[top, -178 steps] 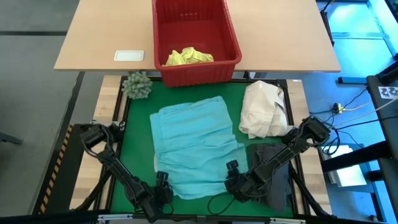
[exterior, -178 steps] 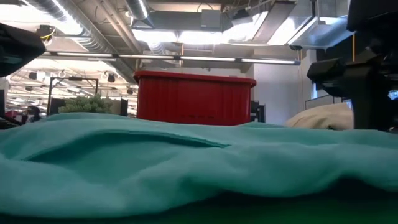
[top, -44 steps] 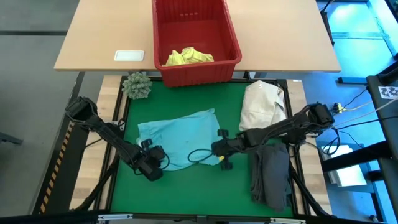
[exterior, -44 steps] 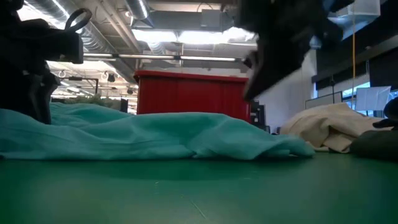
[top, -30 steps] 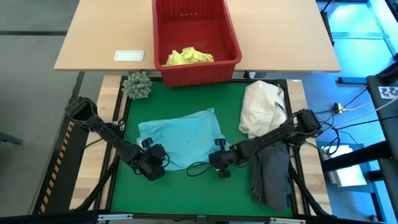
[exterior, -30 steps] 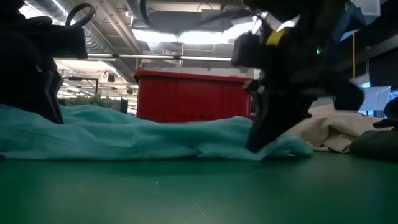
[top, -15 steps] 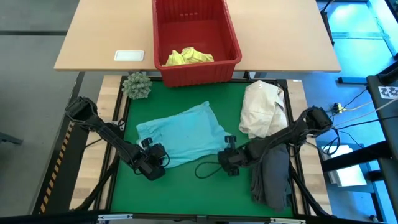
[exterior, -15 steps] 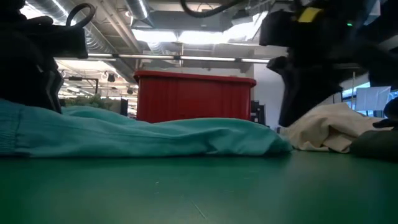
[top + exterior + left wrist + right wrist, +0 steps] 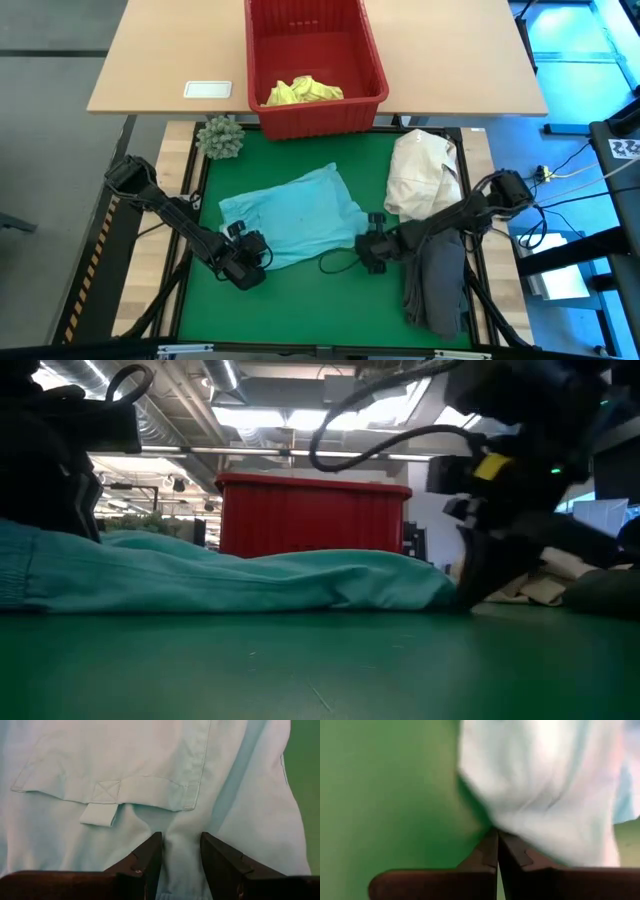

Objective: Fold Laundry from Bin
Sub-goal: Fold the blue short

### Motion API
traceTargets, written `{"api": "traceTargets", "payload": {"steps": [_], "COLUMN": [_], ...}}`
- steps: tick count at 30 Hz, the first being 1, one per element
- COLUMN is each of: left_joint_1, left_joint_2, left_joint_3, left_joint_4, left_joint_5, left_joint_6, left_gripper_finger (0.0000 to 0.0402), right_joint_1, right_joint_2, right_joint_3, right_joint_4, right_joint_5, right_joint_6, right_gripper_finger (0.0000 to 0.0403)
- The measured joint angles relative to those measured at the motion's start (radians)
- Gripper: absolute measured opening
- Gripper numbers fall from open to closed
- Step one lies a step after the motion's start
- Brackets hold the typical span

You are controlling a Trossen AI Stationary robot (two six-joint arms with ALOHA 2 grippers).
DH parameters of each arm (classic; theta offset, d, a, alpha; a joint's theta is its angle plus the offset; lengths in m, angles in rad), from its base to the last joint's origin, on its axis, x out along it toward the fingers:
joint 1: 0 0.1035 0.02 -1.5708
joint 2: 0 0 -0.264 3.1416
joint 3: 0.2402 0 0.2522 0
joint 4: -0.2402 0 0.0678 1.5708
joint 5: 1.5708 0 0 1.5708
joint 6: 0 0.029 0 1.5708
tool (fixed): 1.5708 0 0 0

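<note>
Jaws first: the left gripper (image 9: pixel 247 268) has its fingers partly apart over the turquoise garment (image 9: pixel 290 217) at its near left corner, with nothing pinched between them, you can see the cloth running right under the two fingers in the left wrist view, and the right gripper (image 9: pixel 372 252) has its fingers pressed flat together, sitting low just off the garment's near right corner; in its wrist view the cloth's edge comes right up to the tips, but I can't tell if anything is actually caught. Progress-wise, I'd call this mid-fold: the turquoise piece lies doubled over in the middle of the green mat (image 9: pixel 300 310), wrinkly and a bit skewed, so it probably needs at least one more fold plus some squaring up. To the right of it, a grey garment (image 9: pixel 436 285) lies along the mat's right edge in a longish strip, looks already dealt with, and past that is the cream cloth bundle (image 9: pixel 420 175). Farther back, the red bin (image 9: pixel 313 62) straddles the mat's far edge, and it's not empty: a bunched yellow garment (image 9: pixel 300 92) lies at its near end, not yet started. Rest of the bin floor looks bare.
</note>
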Motion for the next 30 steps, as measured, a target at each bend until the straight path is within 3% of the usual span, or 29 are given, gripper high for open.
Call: {"api": "traceTargets", "payload": {"steps": [9, 23, 27, 30], "left_joint_1": [0.0, 0.0, 0.0, 0.0], "left_joint_2": [0.0, 0.0, 0.0, 0.0], "left_joint_3": [0.0, 0.0, 0.0, 0.0], "left_joint_4": [0.0, 0.0, 0.0, 0.0], "left_joint_5": [0.008, 0.009, 0.008, 0.008], "left_joint_6": [-0.001, 0.0, 0.0, 0.0], "left_gripper_finger": [0.0129, 0.0129, 0.0129, 0.0129], "right_joint_1": [-0.048, -0.047, -0.047, -0.047], "right_joint_2": [0.001, 0.001, 0.002, 0.014], "right_joint_3": [-0.011, -0.011, -0.011, -0.011], "right_joint_4": [0.099, 0.117, 0.166, 0.197], "right_joint_5": [-0.008, 0.006, 0.045, 0.09], "right_joint_6": [-0.131, -0.13, -0.11, -0.102], "right_gripper_finger": [0.0012, 0.0194, 0.02, 0.0177]}}
